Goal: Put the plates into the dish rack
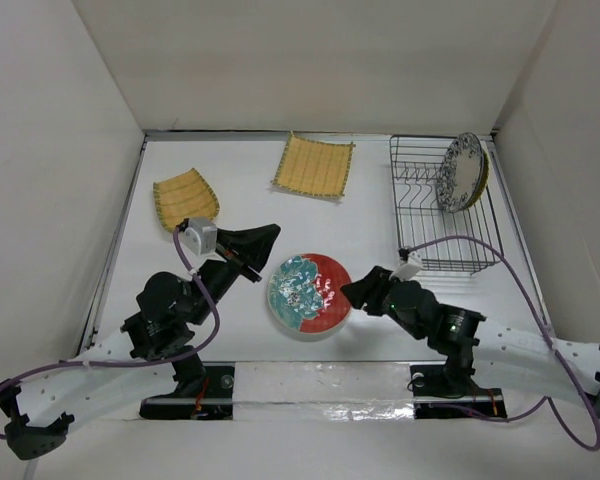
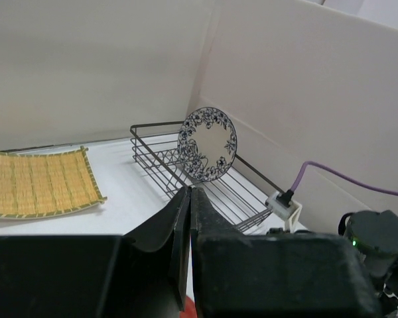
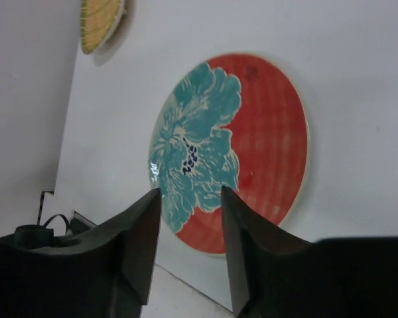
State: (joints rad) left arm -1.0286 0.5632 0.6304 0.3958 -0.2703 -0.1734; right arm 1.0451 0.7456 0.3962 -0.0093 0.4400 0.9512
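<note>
**A:** What is the left gripper [image 2: 189,196] doing?

**B:** It is clenched. Its two black fingers are pressed flat together with nothing between them. From above, its tip sits just past the far-left rim of the large round red plate with a teal-and-white flower [image 1: 308,295].

**A:** And the right gripper [image 3: 190,192]?

**B:** It is released, with its fingers parted and nothing held in the gap. The wrist view shows the red plate through that gap. From above, the gripper is at the plate's right rim, but I cannot tell whether it touches.

**A:** Where is that plate?

**B:** It lies flat on the white bench [image 1: 240,200], near the middle and between the two arms.

**A:** And further out?

**B:** One square yellow ribbed bamboo-look plate [image 1: 187,197] lies at the far left, beyond the left arm. It seems tilted, with one edge raised. A second square yellow bamboo-look plate [image 1: 315,165] lies flat at the far middle, well apart from the first.

**A:** Where is the rack?

**B:** The rectangular black thin-wire dish rack [image 1: 420,215] stands at the far right, its long side running near to far. A round black-and-white speckled plate [image 1: 460,172] stands on edge in its far end, among the prongs and leaning slightly. A yellow rim [image 1: 484,168] shows just behind it to the right, but I cannot tell more about it. The right arm's purple cable [image 1: 480,245] loops over the rack's near end.
</note>
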